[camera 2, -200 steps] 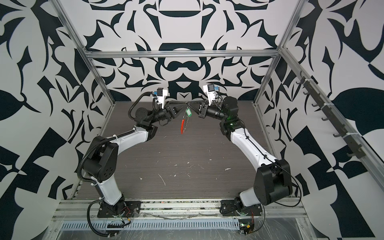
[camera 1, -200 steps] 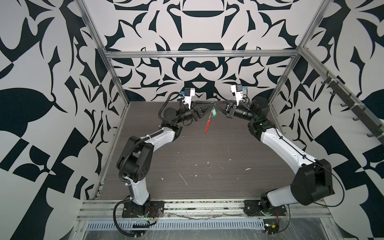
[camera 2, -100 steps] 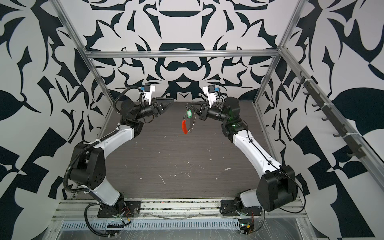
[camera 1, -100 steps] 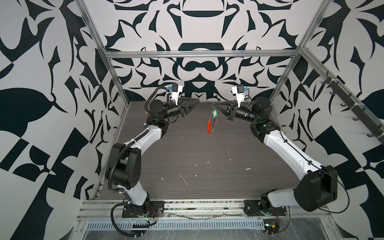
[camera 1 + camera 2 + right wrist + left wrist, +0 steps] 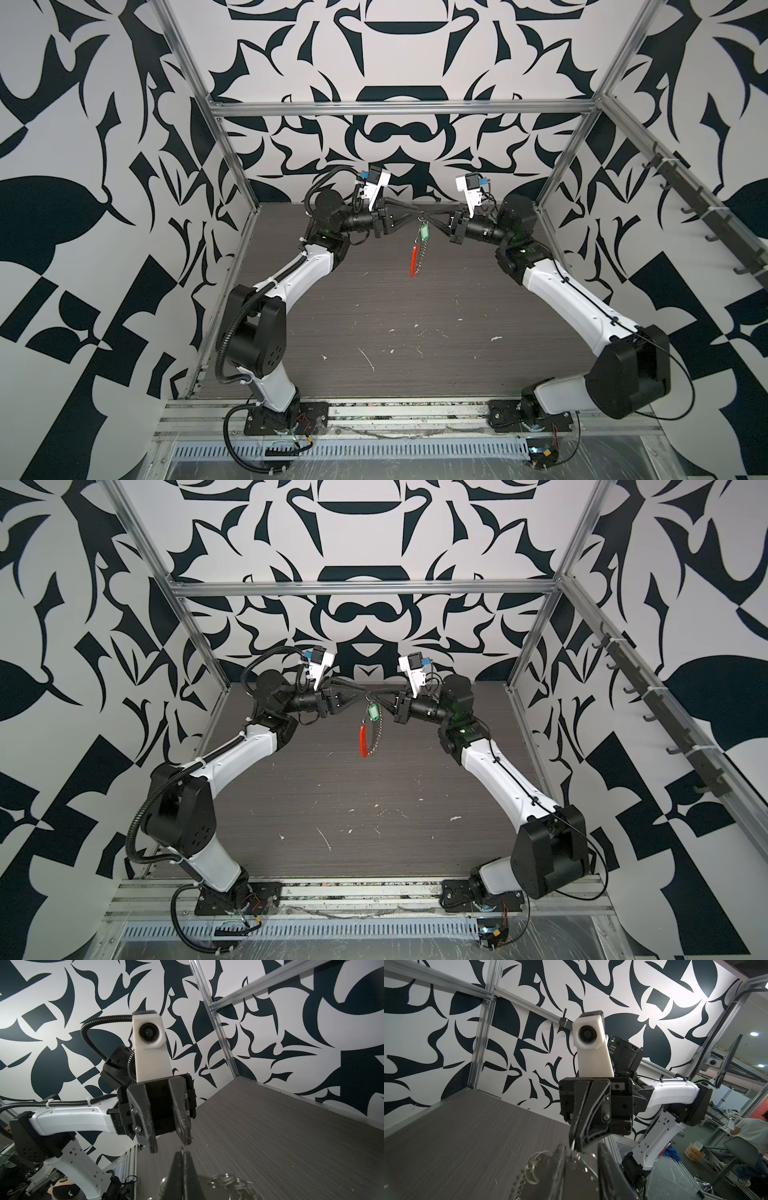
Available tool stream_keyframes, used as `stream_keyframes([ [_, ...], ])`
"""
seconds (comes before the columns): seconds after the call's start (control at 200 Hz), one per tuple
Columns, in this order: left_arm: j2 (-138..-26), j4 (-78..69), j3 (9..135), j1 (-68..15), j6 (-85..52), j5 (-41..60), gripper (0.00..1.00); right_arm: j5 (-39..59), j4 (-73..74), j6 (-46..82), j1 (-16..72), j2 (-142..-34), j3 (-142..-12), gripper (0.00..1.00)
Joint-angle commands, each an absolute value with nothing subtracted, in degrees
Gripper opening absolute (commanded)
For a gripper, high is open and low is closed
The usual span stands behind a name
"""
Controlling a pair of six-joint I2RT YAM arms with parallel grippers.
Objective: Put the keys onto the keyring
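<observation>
The keys, a small oblong green plastic tag with a white label panel (image 5: 424,232), are hanging just beneath the tips of the right pincer (image 5: 576,1145), beside the keyring, a large thin metal wire loop with silvery pieces and a curved red plastic segment (image 5: 414,261), dangling from those tips. The right pincer is pinching the loop's wire, while the left pincer (image 5: 170,1145) is facing it tip to tip, jaws spread, holding nothing. The tag seems to be riding the wire already, though that joint is too small to confirm.
</observation>
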State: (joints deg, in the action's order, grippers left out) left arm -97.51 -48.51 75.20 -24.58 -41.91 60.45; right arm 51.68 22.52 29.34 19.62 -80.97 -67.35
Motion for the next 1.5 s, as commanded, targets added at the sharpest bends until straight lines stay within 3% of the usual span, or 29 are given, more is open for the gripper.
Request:
stream_keyframes([
  [0.0,-98.18,-48.93,77.26,-24.87,-41.89,61.70,0.28,52.53,26.59,28.87,19.89,-79.86,-70.43,0.00],
  [0.545,-100.43,-51.67,78.72,-25.75,-45.24,62.49,0.24,52.20,26.79,29.13,20.04,-79.87,-70.88,0.00],
  [0.695,-100.83,-52.16,78.94,-26.02,-45.70,62.76,0.18,52.10,26.80,29.19,20.09,-79.97,-70.84,0.00],
  [0.84,-101.22,-52.85,79.07,-26.26,-46.35,63.18,0.00,52.06,26.71,29.25,20.13,-79.99,-70.79,0.00],
  [1.125,-100.41,-56.95,76.73,-25.80,-46.96,60.63,0.00,45.25,21.49,25.71,19.59,-77.17,-68.51,0.00],
  [1.185,-99.84,-57.25,75.86,-25.66,-46.66,58.96,0.00,43.49,19.72,24.72,18.91,-75.93,-67.61,0.18],
  [1.235,-99.32,-57.61,75.25,-25.71,-46.51,57.65,0.00,43.33,19.47,24.65,18.27,-75.15,-66.67,0.27],
  [1.495,-97.71,-61.15,72.75,-25.69,-48.31,51.88,0.00,46.06,23.88,26.77,17.57,-73.68,-61.81,0.39],
])
